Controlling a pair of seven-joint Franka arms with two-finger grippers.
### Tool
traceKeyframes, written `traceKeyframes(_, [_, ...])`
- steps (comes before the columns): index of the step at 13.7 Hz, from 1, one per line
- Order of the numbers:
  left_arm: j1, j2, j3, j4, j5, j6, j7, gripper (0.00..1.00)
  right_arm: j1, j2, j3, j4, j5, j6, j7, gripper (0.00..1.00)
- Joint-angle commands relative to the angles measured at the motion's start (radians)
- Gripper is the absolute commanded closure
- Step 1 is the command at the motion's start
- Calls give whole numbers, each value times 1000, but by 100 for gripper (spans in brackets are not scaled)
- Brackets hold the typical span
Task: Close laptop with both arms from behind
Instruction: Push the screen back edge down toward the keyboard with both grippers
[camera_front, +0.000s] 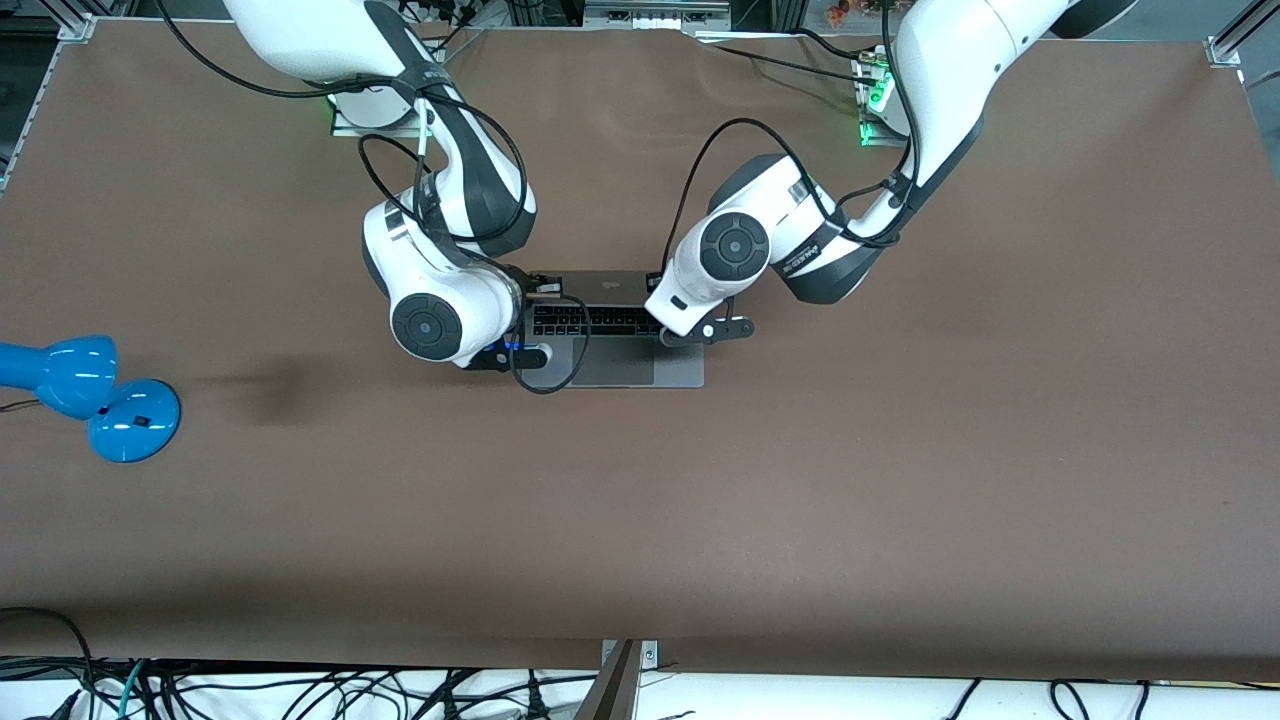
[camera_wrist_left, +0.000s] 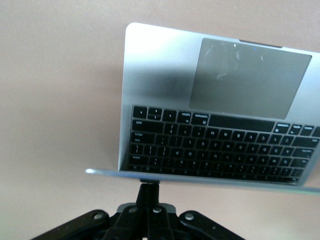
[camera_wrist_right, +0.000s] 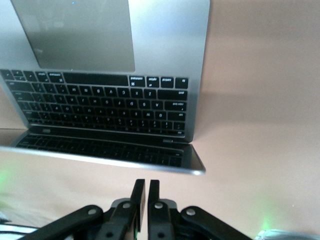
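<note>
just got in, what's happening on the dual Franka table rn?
Both arms are at a slim space-grey metal laptop mid-table, working from its hinge side. The lid is still partly open, with the keyboard and trackpad showing under it. The left gripper is shut, its fingertips touching the lid's top edge. The right gripper is nearly shut, just short of that edge at its own end. A blue desk lamp sits at the right arm's end of the table.

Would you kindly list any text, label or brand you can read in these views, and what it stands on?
Laptop keyboard key legends: white marks, too blurred to read.
Left arm label, dark band near the wrist: small white print, too small to read.
Nothing else carries readable text.
</note>
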Motion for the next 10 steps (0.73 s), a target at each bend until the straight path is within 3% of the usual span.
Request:
traceKeyframes(1, [-16, 43, 15, 51, 38, -9, -16, 100, -4, 33, 2, 27, -17, 29, -17, 91])
traceKeyframes(6, [-135, 83, 136, 112, 34, -9, -17, 100, -7, 61, 1, 27, -37, 78, -66, 95])
traceKeyframes(10, [-138, 109, 139, 137, 37, -9, -13, 100, -7, 81, -15, 27, -37, 116, -103, 96])
